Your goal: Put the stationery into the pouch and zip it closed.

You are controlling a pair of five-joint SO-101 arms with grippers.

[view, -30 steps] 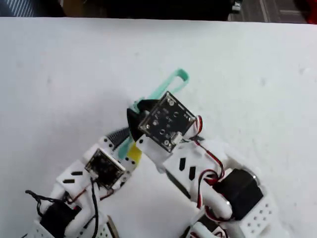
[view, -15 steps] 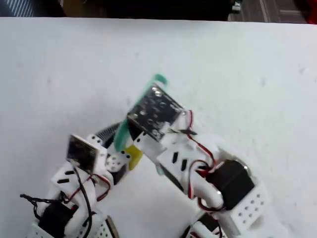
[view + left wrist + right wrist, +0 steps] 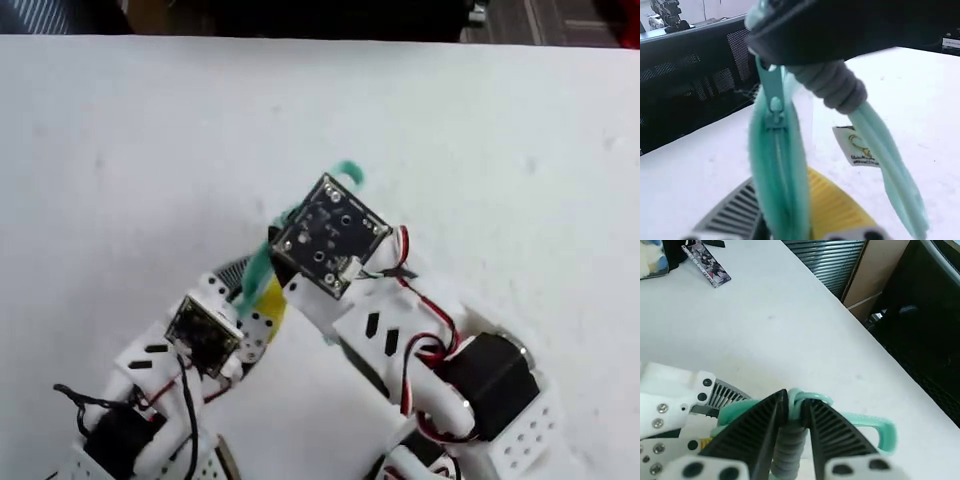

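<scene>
The teal pouch (image 3: pixel 258 268) hangs upright between both arms near the table's middle, its strap loop (image 3: pixel 347 172) poking out beyond the right arm's wrist. My right gripper (image 3: pixel 792 399) is shut on the pouch's top, pinching a grey ribbed piece (image 3: pixel 788 447) and the teal strap (image 3: pixel 860 422). From the left wrist, the closed zipper line (image 3: pixel 777 165) runs down from the zipper pull (image 3: pixel 773 95) under the black right fingers (image 3: pixel 840 25). My left gripper (image 3: pixel 785 225) is shut on the pouch's lower edge, between a yellow finger (image 3: pixel 835 210) and a grey ribbed one (image 3: pixel 732 222).
A small white label (image 3: pixel 857 145) hangs at the pouch's strap. White table (image 3: pixel 480 130) lies open all around the arms. A flat printed strip (image 3: pixel 707 262) lies far off on the table. Dark furniture stands beyond the far edge.
The right arm swung the pouch's top left, then part-way back right. The left arm drew back and left, then came forward again. Both stayed shut on the pouch.
</scene>
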